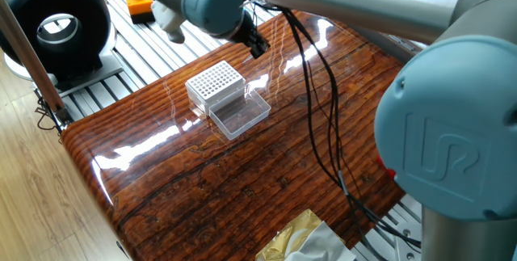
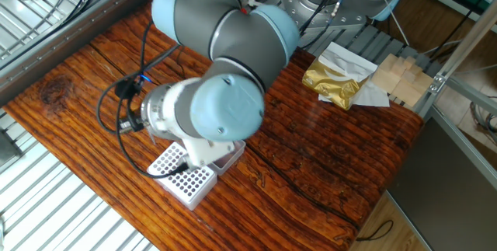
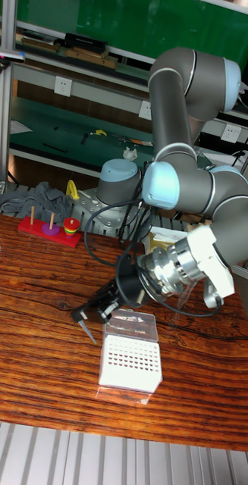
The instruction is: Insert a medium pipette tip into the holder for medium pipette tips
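The small clear plastic holder for medium pipette tips, with a white top grid of many little round holes, stands on the glossy striped wooden table. Its clear hinged lid lies open, attached at the side of the holder. In the other fixed view the round grey-blue wrist joint of the smooth grey metal robot arm covers part of the holder.

In the tall fixed view the black two-finger gripper hangs just beside the holder, at its left, and a little above the table. It pinches a thin pointed medium pipette tip, which points down and is tilted, apart from the grid. Black cables loop over the table behind the holder. A crumpled golden foil bag lies well apart from the holder.
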You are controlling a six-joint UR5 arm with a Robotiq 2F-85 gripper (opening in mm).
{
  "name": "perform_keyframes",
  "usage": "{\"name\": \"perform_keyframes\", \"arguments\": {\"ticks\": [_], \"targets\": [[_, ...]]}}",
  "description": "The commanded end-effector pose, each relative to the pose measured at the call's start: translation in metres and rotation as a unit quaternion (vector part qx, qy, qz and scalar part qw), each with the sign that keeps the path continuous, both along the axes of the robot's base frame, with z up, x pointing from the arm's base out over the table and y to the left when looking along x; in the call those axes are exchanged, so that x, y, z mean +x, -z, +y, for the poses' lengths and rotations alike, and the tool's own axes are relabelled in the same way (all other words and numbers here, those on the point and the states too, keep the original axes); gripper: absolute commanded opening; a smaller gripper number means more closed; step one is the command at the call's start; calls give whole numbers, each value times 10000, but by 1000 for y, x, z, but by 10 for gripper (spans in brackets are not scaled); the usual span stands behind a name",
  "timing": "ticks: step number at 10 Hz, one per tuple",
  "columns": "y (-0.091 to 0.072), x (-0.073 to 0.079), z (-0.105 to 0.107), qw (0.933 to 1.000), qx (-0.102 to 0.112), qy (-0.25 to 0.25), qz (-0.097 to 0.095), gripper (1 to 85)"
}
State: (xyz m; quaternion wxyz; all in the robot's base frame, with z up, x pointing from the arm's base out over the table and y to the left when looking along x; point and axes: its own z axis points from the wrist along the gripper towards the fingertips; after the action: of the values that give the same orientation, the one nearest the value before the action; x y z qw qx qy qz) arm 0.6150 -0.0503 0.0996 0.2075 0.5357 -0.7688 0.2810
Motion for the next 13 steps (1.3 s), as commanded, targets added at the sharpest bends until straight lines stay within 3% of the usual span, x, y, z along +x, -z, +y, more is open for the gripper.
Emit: {"name": "perform_keyframes", "arguments": {"ticks": [1, 4, 5, 10, 12, 13], "targets": [[2, -7, 10, 10000, 20, 89, -30, 10], [-5, -6, -4, 9999, 137, -9, 44, 10], [-7, -6, -6, 10000, 76, -15, 49, 10], [-6, 1, -5, 9994, 106, -299, 130, 10], [-10, 12, -9, 9984, -19, -558, 66, 10], [-7, 16, -5, 9980, 83, -626, 17, 10]]}}
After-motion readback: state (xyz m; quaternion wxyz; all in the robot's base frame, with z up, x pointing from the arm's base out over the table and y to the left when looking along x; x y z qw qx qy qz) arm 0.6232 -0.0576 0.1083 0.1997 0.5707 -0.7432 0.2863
